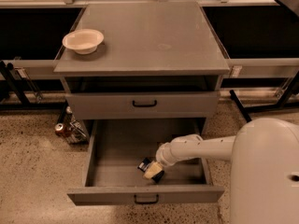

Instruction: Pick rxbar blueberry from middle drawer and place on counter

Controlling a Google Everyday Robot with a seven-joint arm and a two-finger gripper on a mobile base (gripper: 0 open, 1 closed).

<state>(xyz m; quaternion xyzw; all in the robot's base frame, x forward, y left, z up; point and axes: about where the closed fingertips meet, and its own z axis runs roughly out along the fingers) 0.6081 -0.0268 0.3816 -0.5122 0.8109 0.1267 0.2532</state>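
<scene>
The middle drawer (117,143) is pulled fully open at the bottom of the grey cabinet, and its dark handle (146,199) faces me. The rxbar blueberry (145,163), a small dark packet, lies on the drawer floor near the front, right of centre. My gripper (153,171) reaches down into the drawer from the right on a white arm (201,148) and sits right at the packet, partly covering it. The counter (149,36) is the flat grey top of the cabinet.
A cream bowl (83,40) stands on the counter's left edge. The upper drawer (144,104) is closed. A can (60,129) and other items sit on the speckled floor left of the cabinet. My white body (266,171) fills the lower right.
</scene>
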